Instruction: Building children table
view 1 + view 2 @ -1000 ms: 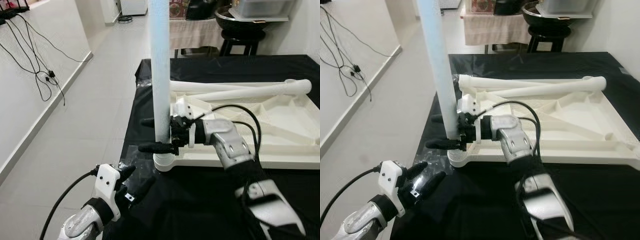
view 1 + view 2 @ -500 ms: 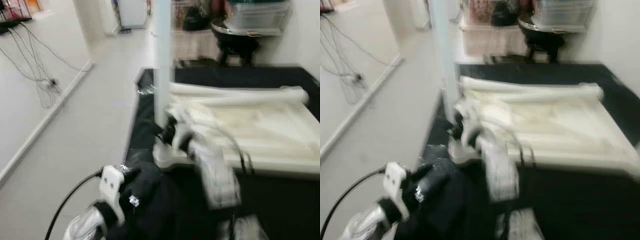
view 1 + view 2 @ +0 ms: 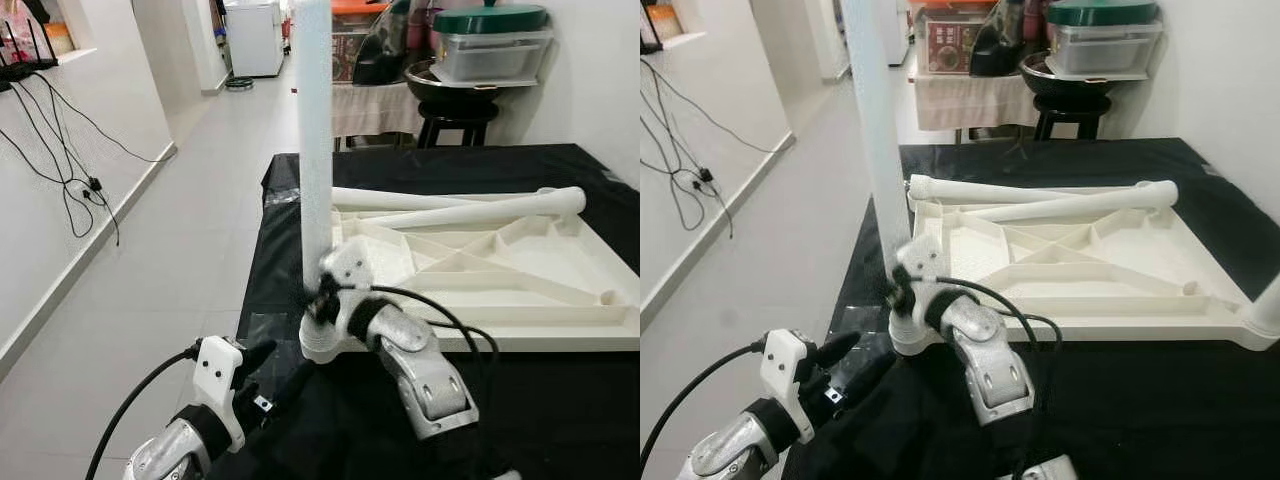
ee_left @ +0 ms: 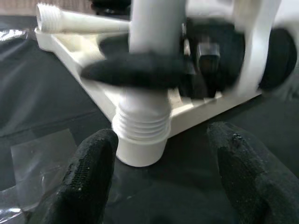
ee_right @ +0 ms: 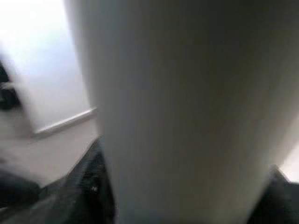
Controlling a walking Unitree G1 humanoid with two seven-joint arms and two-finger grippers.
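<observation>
1. Leg [image 3: 316, 150] stands upright in corner socket of tabletop [image 3: 520, 290], which lies upside down on black cloth [image 3: 560, 400].
2. Right gripper [image 3: 318, 300] clamps leg just above socket.
3. Left gripper [image 4: 159, 172] spread wide, near socket, holding nothing.

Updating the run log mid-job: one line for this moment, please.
step: fitting leg | right gripper: clamped on upright table leg at corner socket of tabletop | left gripper: open, low beside socket | two legs lying on tabletop
</observation>
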